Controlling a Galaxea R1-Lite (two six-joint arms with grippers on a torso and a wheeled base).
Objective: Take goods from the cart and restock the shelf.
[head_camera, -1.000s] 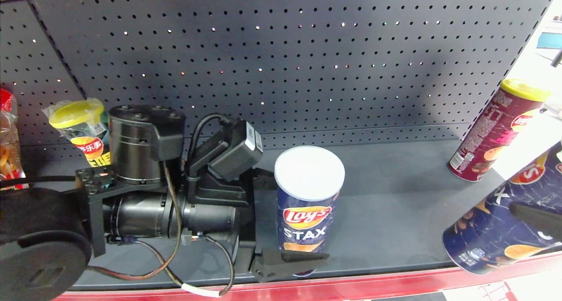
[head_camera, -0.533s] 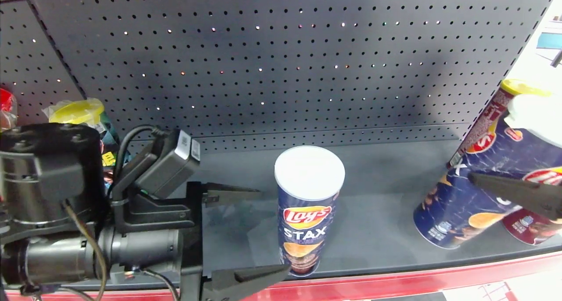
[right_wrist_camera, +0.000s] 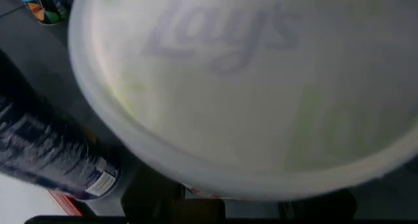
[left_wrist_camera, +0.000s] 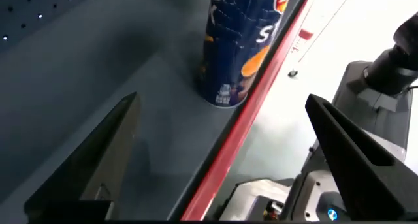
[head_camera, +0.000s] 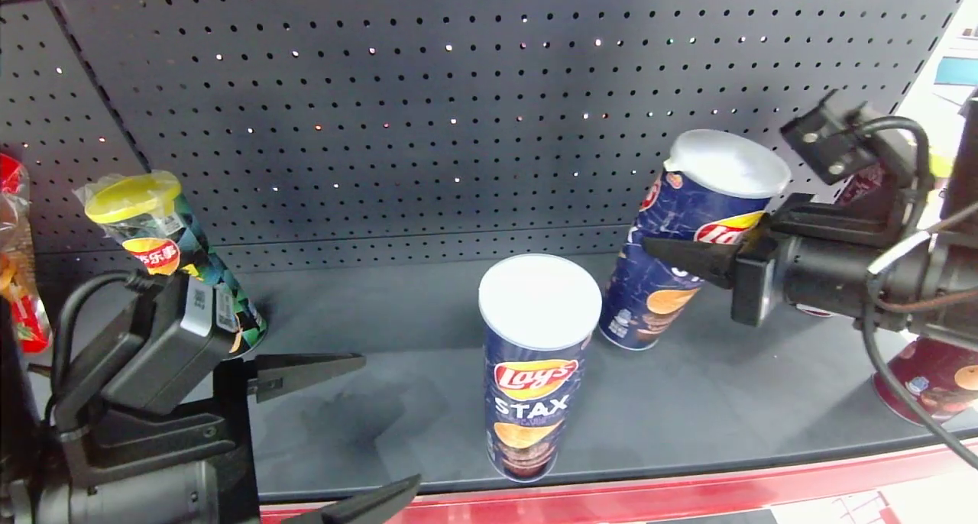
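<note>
The left gripper (head_camera: 390,421) has drawn back left from the upright blue can (head_camera: 535,371), while the right gripper (head_camera: 688,241) has brought a tilted blue can (head_camera: 672,302) in from the right. The left's jaws gape empty, one finger cut off by the frame. The upright can stands at the near edge of the shelf (head_camera: 726,402). Farther back and to the right, the tilted can is clamped in the right gripper, its base perhaps touching.

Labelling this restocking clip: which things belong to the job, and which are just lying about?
Job: tilted blue can in the right claw; upright blue can on the shelf.
Lying about: yellow-lidded can; red can; red snack bag.
</note>
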